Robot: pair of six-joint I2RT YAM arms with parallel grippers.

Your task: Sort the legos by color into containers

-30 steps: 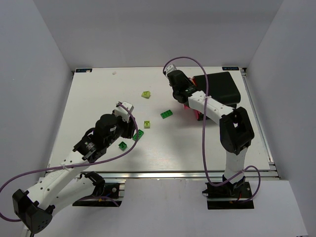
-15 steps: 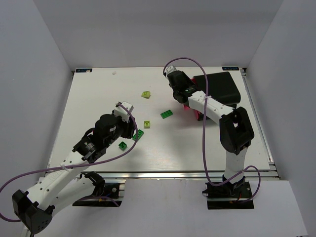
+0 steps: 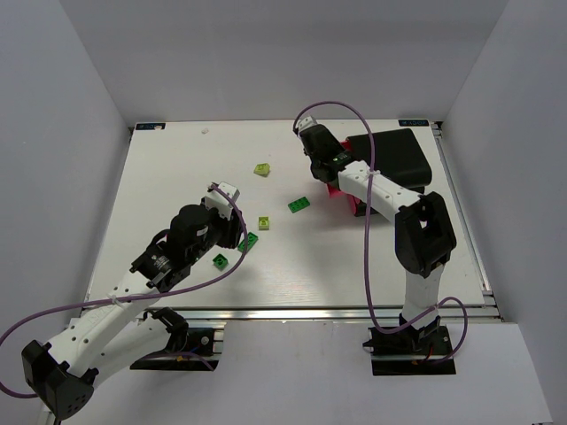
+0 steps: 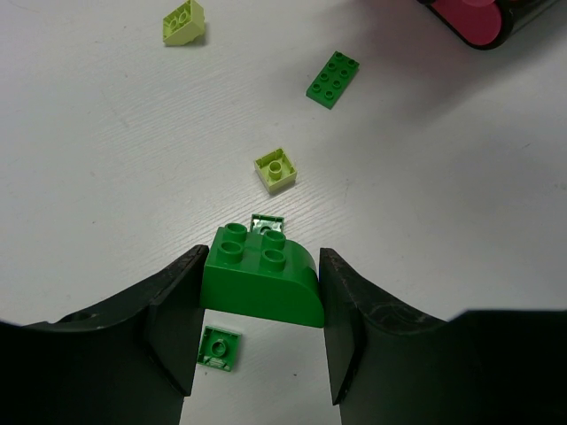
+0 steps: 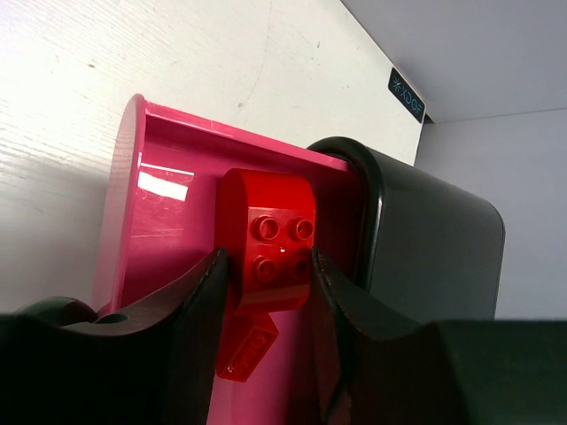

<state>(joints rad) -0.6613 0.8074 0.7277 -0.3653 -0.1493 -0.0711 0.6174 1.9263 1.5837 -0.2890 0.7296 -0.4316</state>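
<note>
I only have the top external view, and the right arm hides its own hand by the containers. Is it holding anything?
Observer: Yes. The right wrist view shows the right hand shut on a red brick, studs facing the camera.
Operator: Where is it relative to the drawer?
Observer: It sits against the inside of the open magenta drawer. I cannot tell if it touches the floor.
Operator: Anything in that drawer?
Observer: A smaller red piece lies just below the held brick.
Operator: And the left hand?
Observer: The left hand is shut on a green brick with one rounded edge.
</note>
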